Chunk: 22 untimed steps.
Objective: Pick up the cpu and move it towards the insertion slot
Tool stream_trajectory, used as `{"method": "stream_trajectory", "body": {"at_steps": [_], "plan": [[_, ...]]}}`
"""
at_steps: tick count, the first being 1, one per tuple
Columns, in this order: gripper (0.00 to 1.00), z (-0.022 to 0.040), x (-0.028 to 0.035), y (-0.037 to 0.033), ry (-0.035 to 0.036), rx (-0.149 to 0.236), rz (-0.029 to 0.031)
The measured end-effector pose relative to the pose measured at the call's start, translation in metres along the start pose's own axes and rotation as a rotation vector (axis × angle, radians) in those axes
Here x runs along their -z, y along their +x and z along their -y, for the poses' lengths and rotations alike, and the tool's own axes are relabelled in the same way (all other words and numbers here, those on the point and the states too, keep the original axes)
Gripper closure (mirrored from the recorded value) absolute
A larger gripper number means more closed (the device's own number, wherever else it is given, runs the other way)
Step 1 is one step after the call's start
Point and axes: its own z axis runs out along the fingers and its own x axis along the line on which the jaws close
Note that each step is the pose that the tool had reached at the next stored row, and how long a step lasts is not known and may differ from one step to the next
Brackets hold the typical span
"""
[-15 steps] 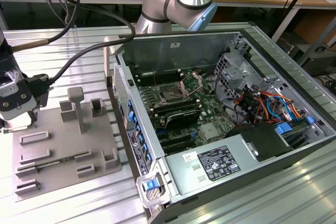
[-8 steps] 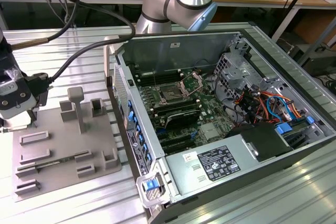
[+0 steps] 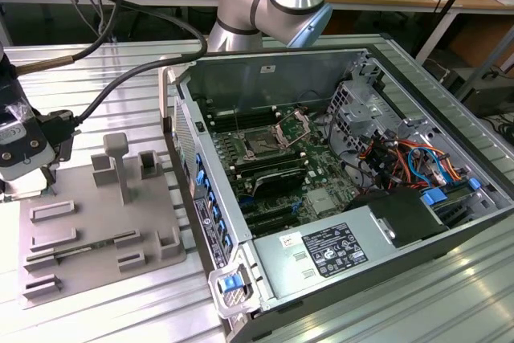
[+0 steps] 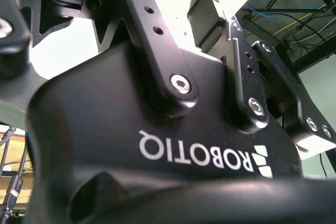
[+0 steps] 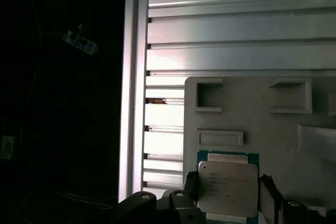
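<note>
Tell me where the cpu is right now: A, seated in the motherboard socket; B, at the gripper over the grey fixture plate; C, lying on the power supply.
B: the first wrist view shows the cpu at the gripper, over the grey fixture plate, outside the case that holds the insertion slot.

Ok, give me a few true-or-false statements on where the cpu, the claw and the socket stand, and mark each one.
1. The cpu lies at the claw, over the grey fixture plate. True.
2. The cpu sits in the insertion slot. False: the slot's centre shows dark and bare, and the cpu is out at the claw.
3. The retention plate is folded flat over the slot. False: it stands hinged open beside it.
4. The computer case lies with its open side up. True.
5. The fixture plate is on the exterior view's right of the case. False: it is on the left.
</note>
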Motion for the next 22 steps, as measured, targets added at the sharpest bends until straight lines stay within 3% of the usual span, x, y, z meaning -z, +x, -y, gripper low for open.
{"method": "stream_trajectory", "body": {"at_steps": [22], "plan": [[0.45,-0.0003,0.0068,0.0,0.0,0.0,0.0]]}}
